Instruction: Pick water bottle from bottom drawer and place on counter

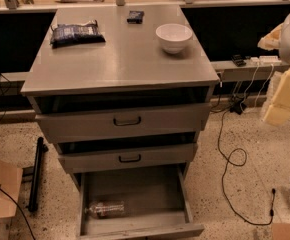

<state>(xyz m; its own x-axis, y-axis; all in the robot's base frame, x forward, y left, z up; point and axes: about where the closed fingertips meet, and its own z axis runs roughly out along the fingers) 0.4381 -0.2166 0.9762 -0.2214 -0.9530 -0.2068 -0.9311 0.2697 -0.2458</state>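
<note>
At the far left, one cardboard box [0,189] is seen on the speckled floor, and one black bar [35,174] is laid on the floor just beside the cabinet. On the grey desk [125,64] three things are counted: one dark packet [76,34] at the back left, one small dark object [135,17] at the back middle, and one white bowl [173,37] set upright at the back right, all well apart from one another. Below the desk three drawers are counted; one black handle is carried by each of the upper two, [127,120] and [130,158]. The bottom drawer [145,189] is pulled wide open, and one water bottle [105,209] is found lying on its side inside it, at the front left, near the left wall. To the right of the cabinet, black cables [232,156] are trailed across the floor. At the right edge, the pale claw [281,101] is held in the air, level with the upper drawers and well apart from the cabinet; it is spread wide open, and nothing is seen in it.
</note>
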